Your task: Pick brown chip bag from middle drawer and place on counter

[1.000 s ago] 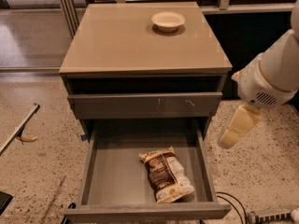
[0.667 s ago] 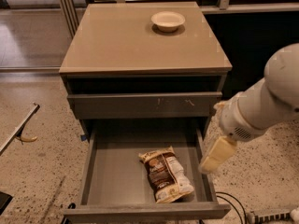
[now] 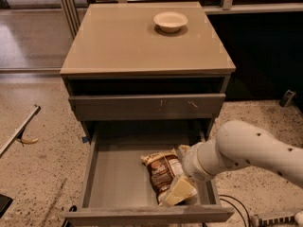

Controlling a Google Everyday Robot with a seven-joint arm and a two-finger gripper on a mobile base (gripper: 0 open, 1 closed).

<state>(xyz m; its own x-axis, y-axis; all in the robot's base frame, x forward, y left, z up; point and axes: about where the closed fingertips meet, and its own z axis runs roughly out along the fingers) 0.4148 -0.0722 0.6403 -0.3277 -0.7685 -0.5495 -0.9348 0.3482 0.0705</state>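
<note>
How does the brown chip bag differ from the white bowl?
The brown chip bag lies in the open middle drawer; the white bowl stands on the counter. The bag is crinkled and brown; the bowl is smooth and pale. The gripper is at the bag's near end, far from the bowl. The bag looks larger than the bowl.

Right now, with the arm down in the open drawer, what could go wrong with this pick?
1. The tool sits over the chip bag at its lower right corner, not its middle; a grab there may slip or tear.
2. The arm crowds the right wall of the drawer and could bump it when lifting.
3. A bowl stands at the back right of the counter; a careless placement might knock it.
</note>
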